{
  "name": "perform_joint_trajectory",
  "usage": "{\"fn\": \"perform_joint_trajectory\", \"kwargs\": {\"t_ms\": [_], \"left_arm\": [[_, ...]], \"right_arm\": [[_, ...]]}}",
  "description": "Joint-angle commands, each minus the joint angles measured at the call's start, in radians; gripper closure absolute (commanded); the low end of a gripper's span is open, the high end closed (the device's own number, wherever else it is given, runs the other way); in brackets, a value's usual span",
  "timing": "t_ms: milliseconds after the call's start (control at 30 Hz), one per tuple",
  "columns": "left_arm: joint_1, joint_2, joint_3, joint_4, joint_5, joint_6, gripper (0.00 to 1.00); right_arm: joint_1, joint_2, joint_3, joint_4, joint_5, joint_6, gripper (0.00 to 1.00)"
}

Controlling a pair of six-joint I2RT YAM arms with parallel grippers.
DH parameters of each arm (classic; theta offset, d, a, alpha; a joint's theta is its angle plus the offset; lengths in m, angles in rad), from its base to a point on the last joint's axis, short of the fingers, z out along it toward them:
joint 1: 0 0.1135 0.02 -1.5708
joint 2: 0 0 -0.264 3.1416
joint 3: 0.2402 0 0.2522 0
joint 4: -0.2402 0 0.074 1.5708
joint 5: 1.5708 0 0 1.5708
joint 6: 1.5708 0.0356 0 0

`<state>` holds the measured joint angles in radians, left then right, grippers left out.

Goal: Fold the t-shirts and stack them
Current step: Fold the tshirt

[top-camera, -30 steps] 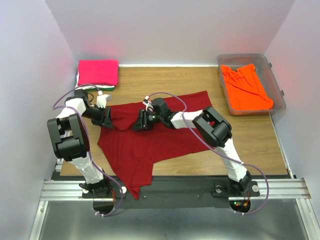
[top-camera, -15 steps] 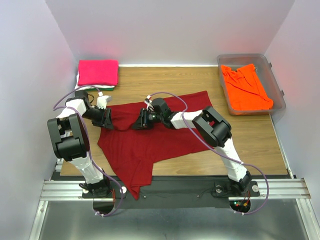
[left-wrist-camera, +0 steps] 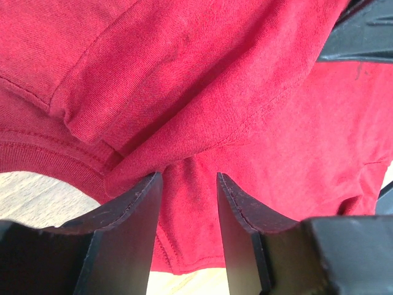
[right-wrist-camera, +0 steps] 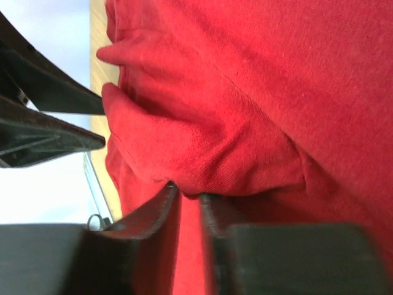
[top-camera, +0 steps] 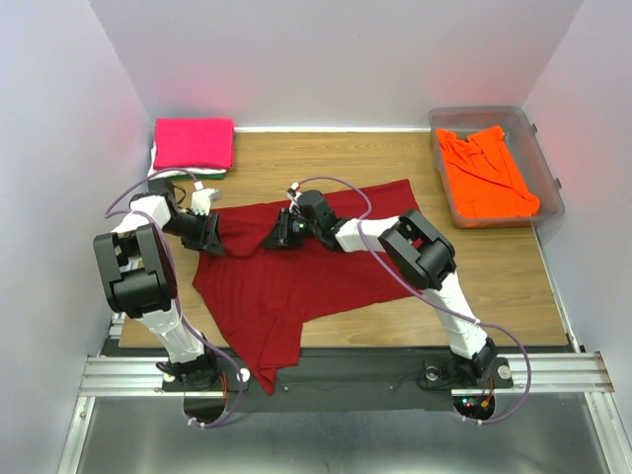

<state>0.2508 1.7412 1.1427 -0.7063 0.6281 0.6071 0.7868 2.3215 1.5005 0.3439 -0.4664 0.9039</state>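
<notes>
Hot pink t-shirt (top-camera: 194, 142): folded, far-left of dark red t-shirt (top-camera: 296, 286), which lies spread on the table (top-camera: 395, 158).
Left gripper (left-wrist-camera: 189, 178): jaws spread at its left edge.
Right gripper (right-wrist-camera: 189, 192): pinching a fold left of its middle.
Orange t-shirt (top-camera: 484, 173): in clear tub (top-camera: 548, 212), far-right of it.

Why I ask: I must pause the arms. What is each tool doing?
Left tool: open over the dark red t-shirt, not pinching.
Right tool: closed on a fold of it.

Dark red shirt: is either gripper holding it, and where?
The right gripper pinches a fold left of the dark red shirt's middle. The left gripper straddles cloth at its left end; grip unclear.
</notes>
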Motion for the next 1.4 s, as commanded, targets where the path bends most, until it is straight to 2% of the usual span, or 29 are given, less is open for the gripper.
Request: {"fn": "perform_joint_trajectory", "kwargs": {"t_ms": [0,33,100,467,633,1133,1367], "left_arm": [[0.007,0.009,0.006,-0.021,0.027,-0.001,0.5],[0.005,0.004,0.009,-0.024,0.028,-0.001,0.51],[0.008,-0.006,0.015,-0.035,0.03,0.003,0.51],[0.057,-0.083,0.031,-0.114,0.007,0.031,0.54],[0.071,-0.106,-0.006,-0.091,-0.027,0.026,0.48],[0.071,0.037,0.0,-0.004,-0.021,-0.007,0.51],[0.071,0.029,-0.021,-0.042,0.024,0.049,0.52]], "right_arm": [[0.008,0.022,0.047,0.006,0.017,-0.026,0.85],[0.009,0.019,0.05,0.001,0.012,-0.025,0.95],[0.009,0.009,0.058,-0.005,-0.014,-0.019,0.99],[-0.006,-0.083,0.044,-0.048,-0.193,0.131,0.99],[-0.024,-0.094,0.007,-0.08,-0.212,0.133,0.99],[-0.06,-0.05,0.0,-0.1,-0.261,0.153,0.99],[-0.06,-0.033,0.017,-0.1,-0.267,0.162,1.0]]}}
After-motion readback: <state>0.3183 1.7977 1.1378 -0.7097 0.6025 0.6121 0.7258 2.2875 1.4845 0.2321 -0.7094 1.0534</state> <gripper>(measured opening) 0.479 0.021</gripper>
